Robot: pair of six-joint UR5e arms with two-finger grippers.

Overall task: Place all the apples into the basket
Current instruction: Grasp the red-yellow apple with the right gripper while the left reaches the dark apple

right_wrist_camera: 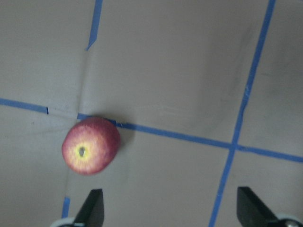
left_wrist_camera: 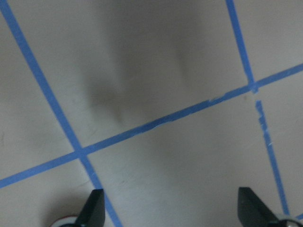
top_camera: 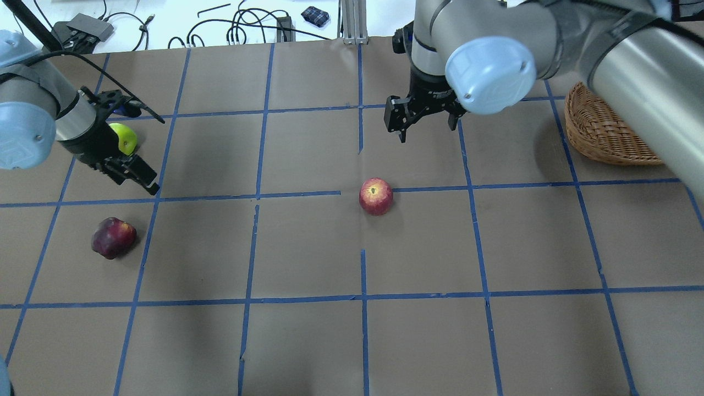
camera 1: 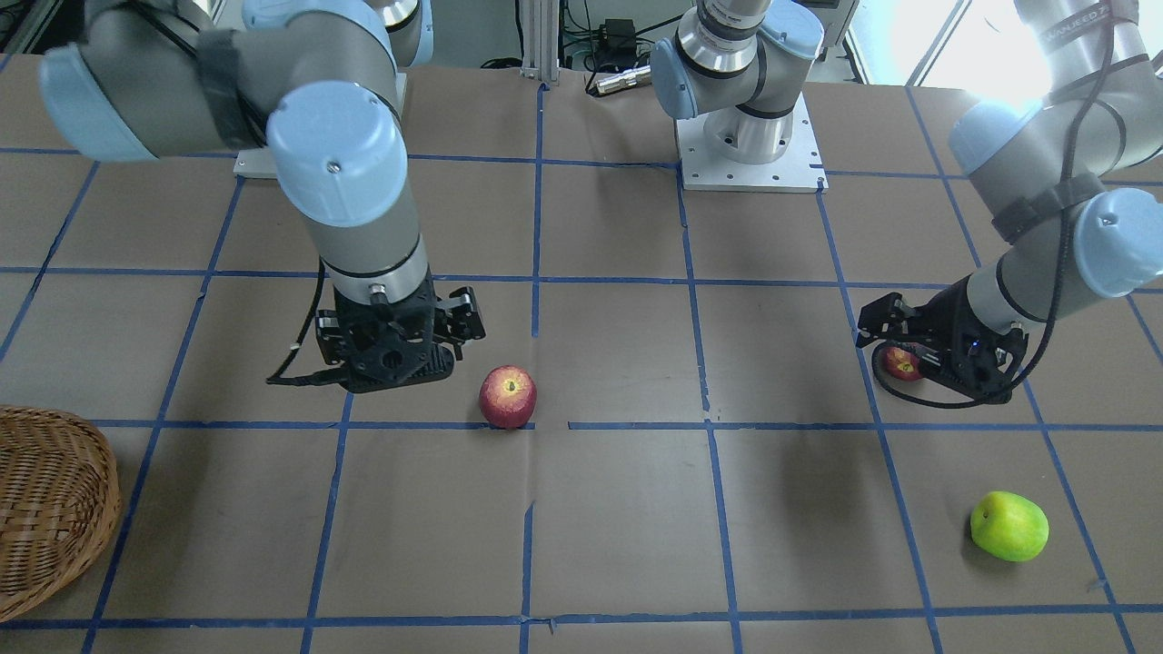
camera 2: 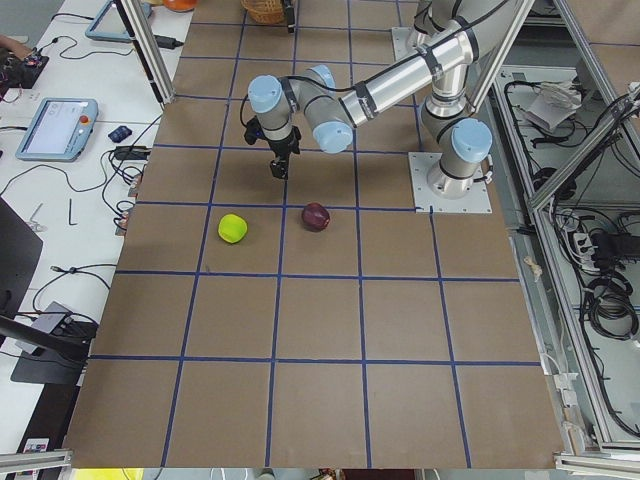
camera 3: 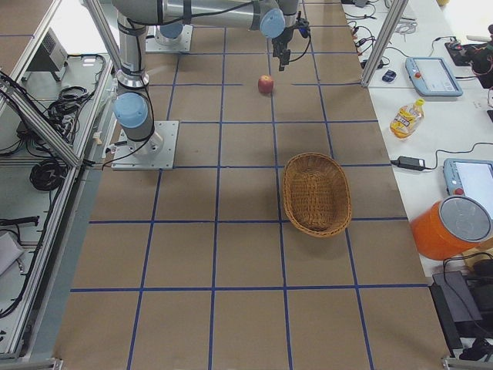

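The red apple with yellow patches (camera 1: pixel 508 396) lies mid-table on a blue tape line (top_camera: pixel 376 196) (camera 3: pixel 266 85). My right gripper (top_camera: pixel 423 125) hovers open just beyond it; in the right wrist view (right_wrist_camera: pixel 171 213) the apple (right_wrist_camera: pixel 90 151) sits ahead and left of the empty fingers. The dark maroon apple (top_camera: pixel 113 237) (camera 2: pixel 316 216) and the lime green apple (camera 1: pixel 1008 525) (camera 2: pixel 233 228) lie on my left side. My left gripper (top_camera: pixel 137 175) hangs open and empty between them (left_wrist_camera: pixel 173 213). The wicker basket (top_camera: pixel 605 132) (camera 1: pixel 50 509) (camera 3: pixel 316 193) stands far right, with no apples in it.
Brown paper with a blue tape grid covers the table. The arm base plates (camera 1: pixel 750 154) stand at the robot's edge. Side benches hold tablets, cables, a bottle (camera 3: pixel 406 117) and an orange container (camera 3: pixel 454 227).
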